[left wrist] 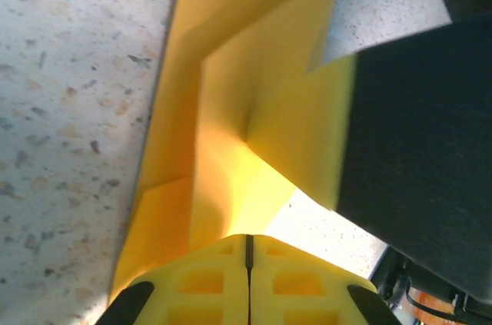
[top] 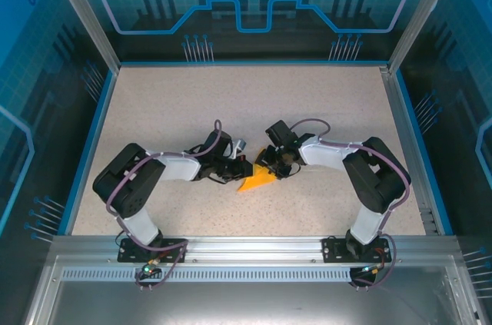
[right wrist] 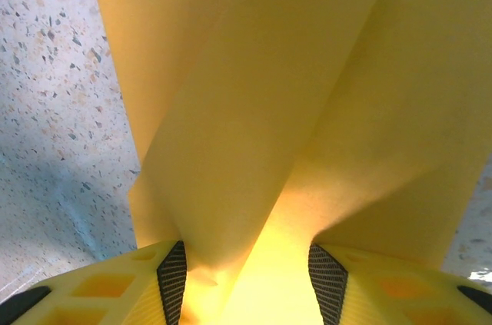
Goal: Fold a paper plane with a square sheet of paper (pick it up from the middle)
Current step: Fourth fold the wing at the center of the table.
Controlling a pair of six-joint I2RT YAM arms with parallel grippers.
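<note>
**Thin folded paper held mid-table, one gripper pinching**

The speckled table (top: 231,94) carries both arms, which bend inward so that their wrists meet near its middle. Between them lies the paper (top: 257,180), an orange-yellow sheet already creased into a smaller pointed shape. Its tip points toward the near left, and its far end is tucked under the grippers.

The left gripper (left wrist: 247,252) has its jaws pressed together, the seam between them a thin dark line. A raised fold of the paper runs straight into the fingertips, so I judge it to be pinching that fold. The right gripper (right wrist: 244,279) has its jaws spread. A loose flap rises through the gap and brushes one of the pads (right wrist: 172,279), but it is not clamped.

The paper looks very light, limp and smooth. It will likely sag or buckle wherever it is unsupported, and it will keep any dent a finger makes. It could also slide on the table when pushed from one side. The best hold seems to be on a crease or a doubled layer, where it is stiffest, with the jaws closing flat across the fold. A single free flap would probably just bend away.
</note>
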